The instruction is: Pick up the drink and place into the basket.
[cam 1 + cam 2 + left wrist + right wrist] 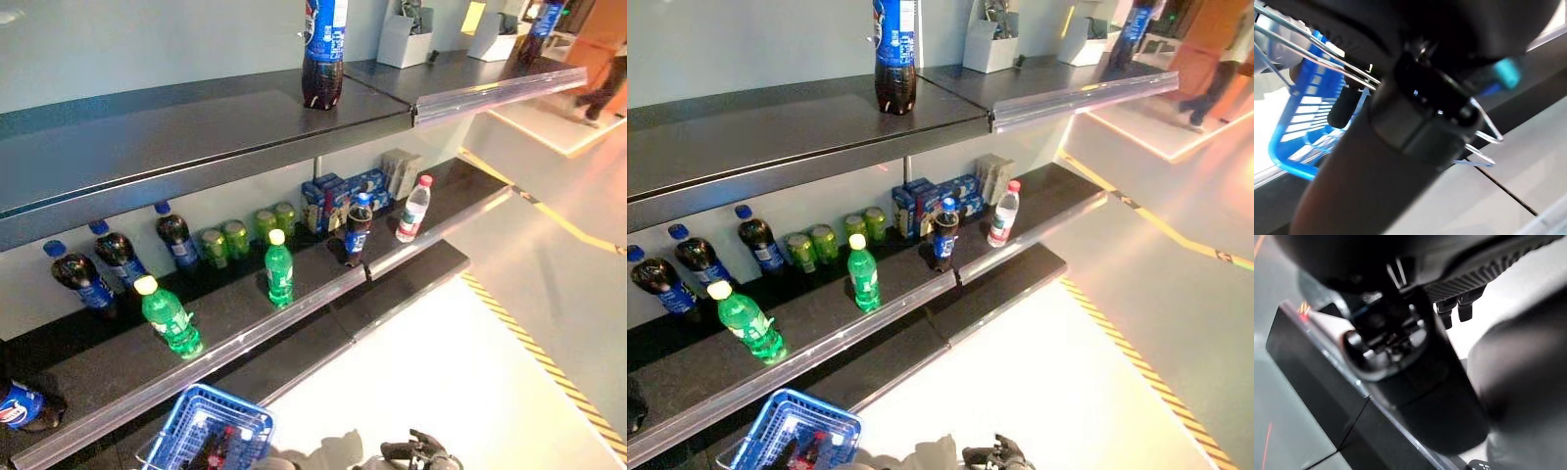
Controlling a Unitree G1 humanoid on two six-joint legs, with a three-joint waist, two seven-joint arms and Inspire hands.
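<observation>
My left hand (pixel 1415 112) is shut on the thin wire handles (pixel 1312 54) of the blue basket (pixel 186 421), which hangs low at the left in front of the shelf. A dark drink with a red cap (pixel 217 447) lies inside the basket. On the middle shelf (pixel 245 338) stand two green bottles (pixel 279 269), a dark cola bottle (pixel 358 228) and a water bottle (pixel 413 209). My right hand (pixel 421 452) is low at the bottom of the eye views, away from the shelf, with relaxed fingers and nothing in it.
Dark cola bottles (pixel 118 257) and green cans (pixel 225 243) stand at the back of the shelf, with blue boxes (pixel 338 196) beside them. A large cola bottle (pixel 323 54) stands on the upper shelf. A person (pixel 598 88) walks at the far right.
</observation>
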